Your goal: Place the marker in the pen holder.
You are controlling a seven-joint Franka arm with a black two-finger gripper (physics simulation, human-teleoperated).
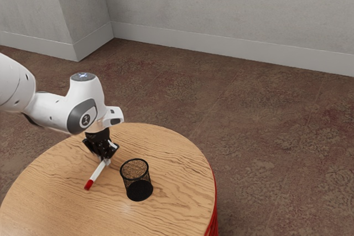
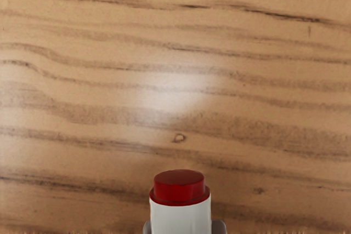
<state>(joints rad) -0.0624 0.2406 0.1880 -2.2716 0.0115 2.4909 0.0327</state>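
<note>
Grey-tipped fingers [image 1: 107, 162] clamp the white, red-ended marker [image 1: 97, 172] from both sides, parted only by its thickness.

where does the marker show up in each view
Exterior view: the marker slants down from the gripper, toward the exterior view's left from the mesh pen holder.
Wrist view: middle of the lower edge, red end above white body.
Shared landmark: the wood-grained tabletop.

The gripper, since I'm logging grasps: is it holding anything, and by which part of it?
The gripper is shut on the marker, holding it by the white barrel, toward the end away from the red one.
</note>
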